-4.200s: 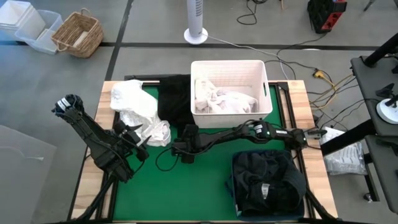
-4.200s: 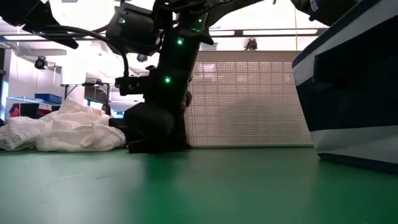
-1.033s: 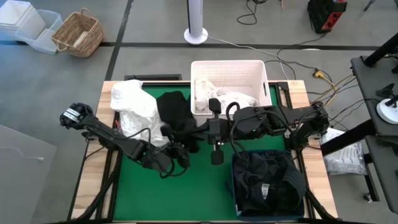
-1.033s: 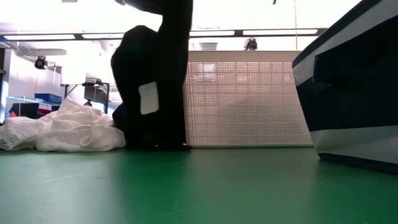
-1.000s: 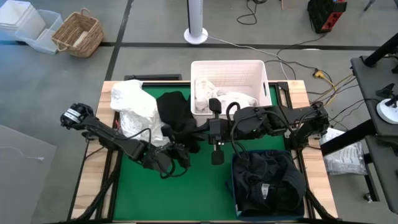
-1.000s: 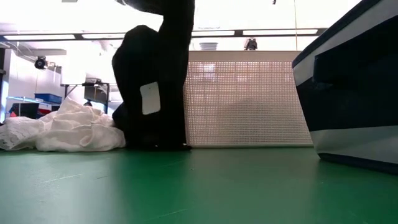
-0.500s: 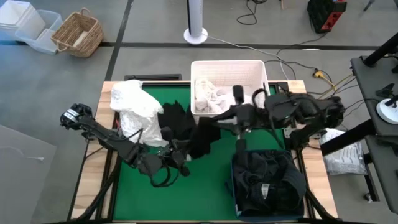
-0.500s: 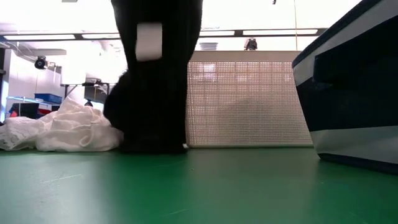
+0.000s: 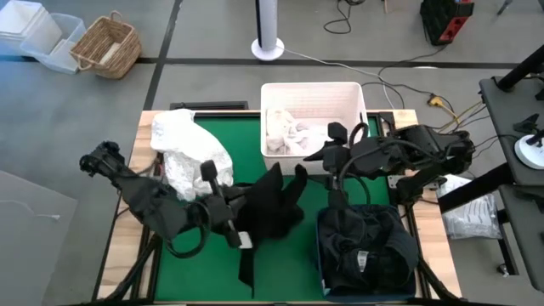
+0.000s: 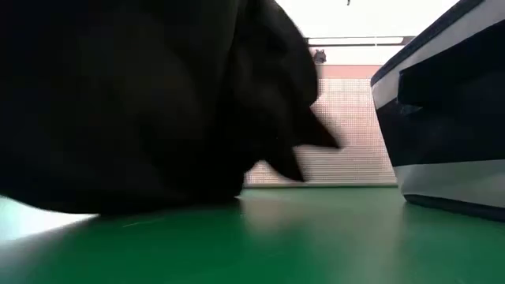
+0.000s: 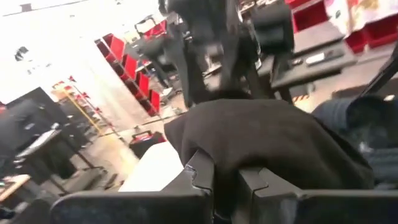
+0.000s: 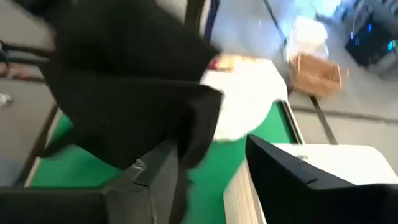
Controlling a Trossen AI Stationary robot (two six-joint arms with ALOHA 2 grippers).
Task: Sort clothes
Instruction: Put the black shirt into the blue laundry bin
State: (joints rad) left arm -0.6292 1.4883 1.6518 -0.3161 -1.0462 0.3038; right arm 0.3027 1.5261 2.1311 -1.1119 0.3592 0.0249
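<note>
A black garment (image 9: 270, 208) hangs over the green mat (image 9: 289, 272) in the middle of the table, and my left gripper (image 9: 245, 217), pointing level toward the table's right, is shut on it. In the low view the black garment (image 10: 142, 102) fills the left side. My right gripper (image 9: 313, 168) stands open beside the garment's far right corner, in front of the white bin (image 9: 357, 102). A heap of white clothes (image 9: 187, 157) lies on the mat's far left. The navy bin (image 9: 408, 255) at the near right holds dark clothes. My left gripper pinches a bunched fold of the black garment (image 11: 227, 177) between its two fingers (image 11: 202, 177), coming level from the table's left. The cloth spreads beyond the fingers and hangs below them, one strip (image 9: 246, 276) trailing toward the near edge. My right gripper has the garment's edge (image 12: 193, 134) right at one finger (image 12: 158, 174). I cannot tell whether it touches.
The white bin holds white clothes (image 9: 293, 127). The navy bin's wall (image 10: 450, 118) stands at the right in the low view. Bare green mat lies between the hanging garment and the navy bin. A wicker basket (image 9: 106, 47) and a fan base (image 9: 269, 48) stand on the floor beyond.
My left gripper has shut on the black garment and gone up, lifting it off the mat and drawing it toward the near edge. My right gripper has drawn back toward the table's right, tipped downward, opened and let go of the garment.
</note>
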